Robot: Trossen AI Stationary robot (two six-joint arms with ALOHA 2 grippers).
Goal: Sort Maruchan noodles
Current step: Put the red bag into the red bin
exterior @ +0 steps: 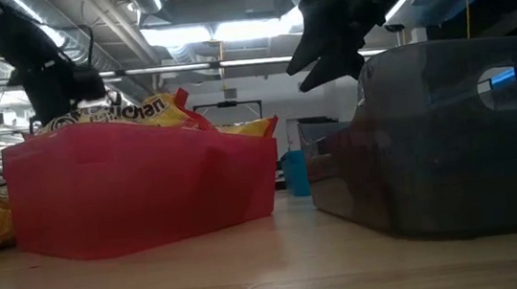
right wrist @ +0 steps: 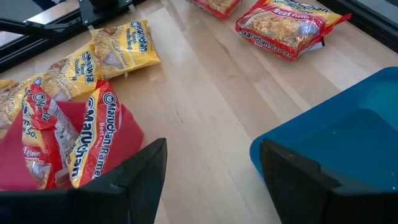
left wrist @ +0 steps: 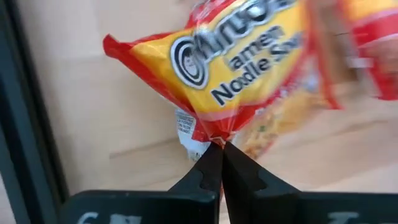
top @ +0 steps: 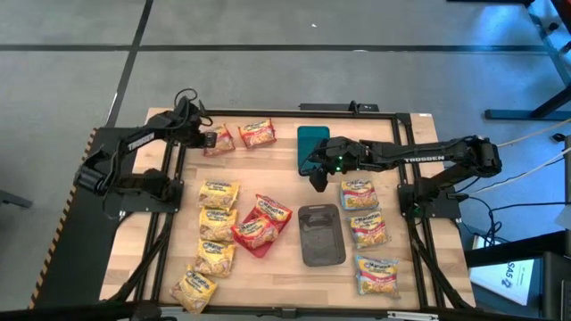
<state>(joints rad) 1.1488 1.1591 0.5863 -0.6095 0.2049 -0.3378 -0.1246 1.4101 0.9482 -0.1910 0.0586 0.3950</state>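
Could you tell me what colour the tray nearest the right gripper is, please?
Teal blue; the tray shows best in the right wrist view, beside the open right gripper.

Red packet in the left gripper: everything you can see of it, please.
The red packet is a crinkly plastic ramen pack, red at the edges with a yellow panel carrying a round logo and dark "Ramen Noodle" lettering; a white label patch shows near its sealed corner. The left gripper is shut on that corner seam, fingertips together. In the high view the packet sits at the table's far left, beside a second red pack. Whether it is lifted off the wood is not clear.
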